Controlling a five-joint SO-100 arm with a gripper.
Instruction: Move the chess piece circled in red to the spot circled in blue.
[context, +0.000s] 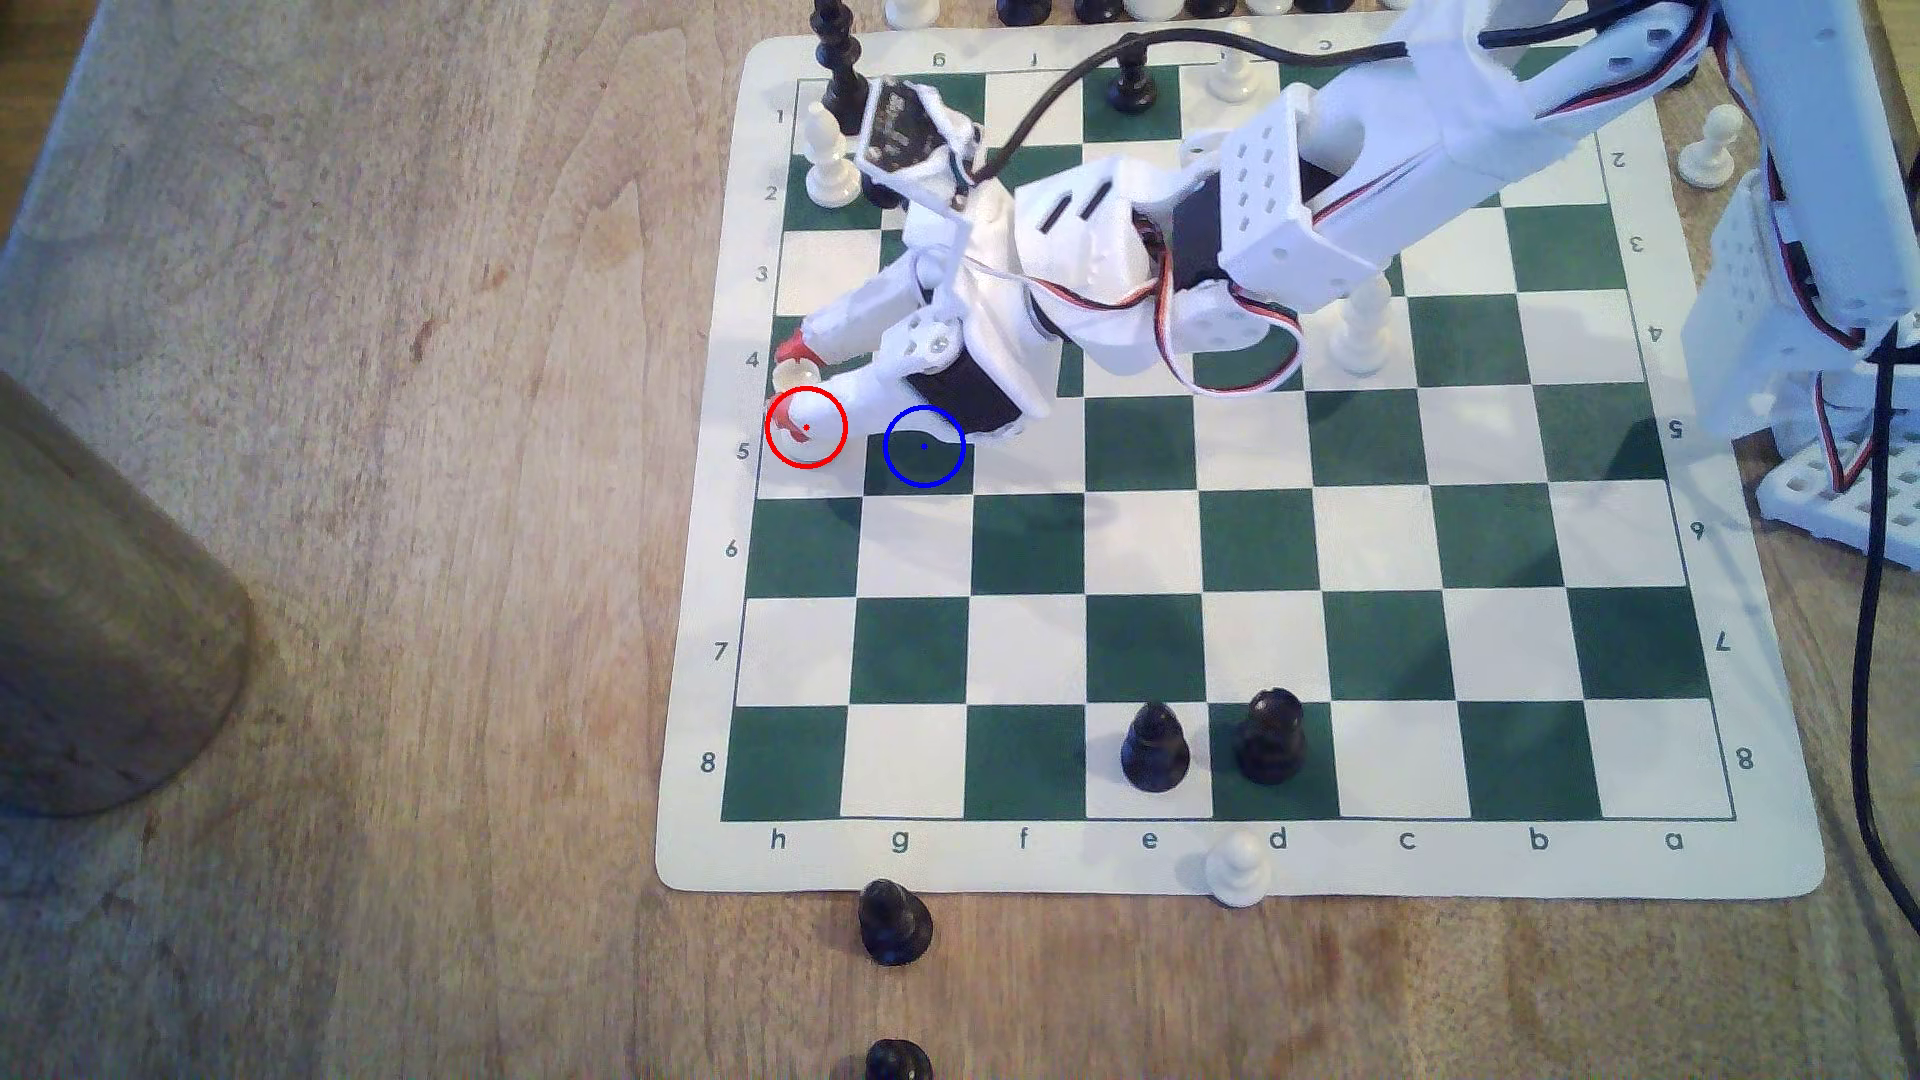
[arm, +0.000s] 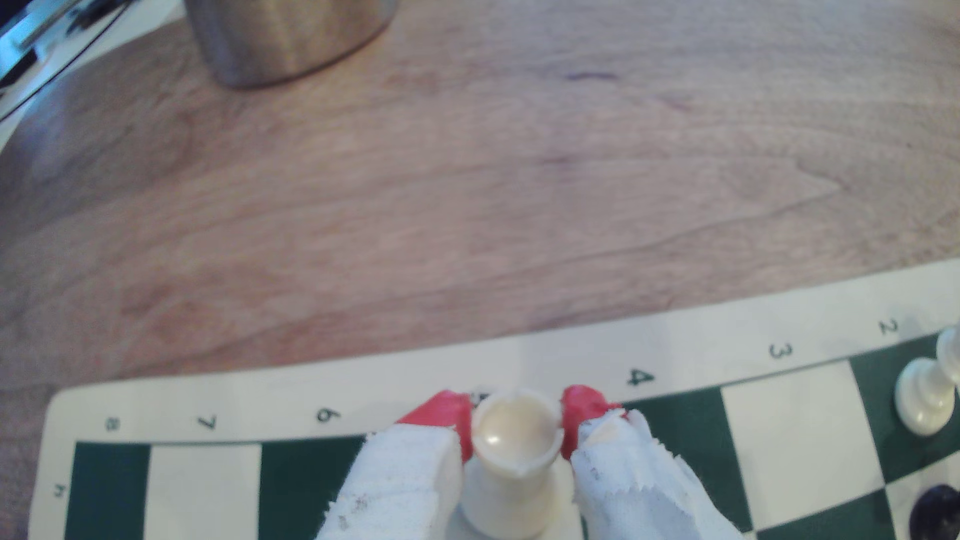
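- Jaws of the gripper (arm: 517, 423): red-tipped, wrapped in white tape, standing one on each side of the rook's notched top; the red tips sit against or just beside the rim, so they appear closed on it, though firm contact cannot be confirmed.
- Rook (arm: 511, 467): short, stout, cream plastic; upright on the h-file edge of the board (context: 1236, 862), at about rank 4 to 5. In the exterior view its top shows beneath the gripper (context: 800, 372), at the upper edge of the red circle (context: 806, 427).
- Handling, judged: light, rigid and not fragile; smooth plastic is likely slippery. Best held on the cylindrical body below the flared top, so the rim acts as a stop against slipping.
- Spot (context: 924, 447): dark green square marked by a blue circle, one file toward the exterior view's right of the red circle; unoccupied, partly shadowed by the arm.
- Wooden surface (context: 416, 519): holds a metal cylinder and several chess pieces beside the board.
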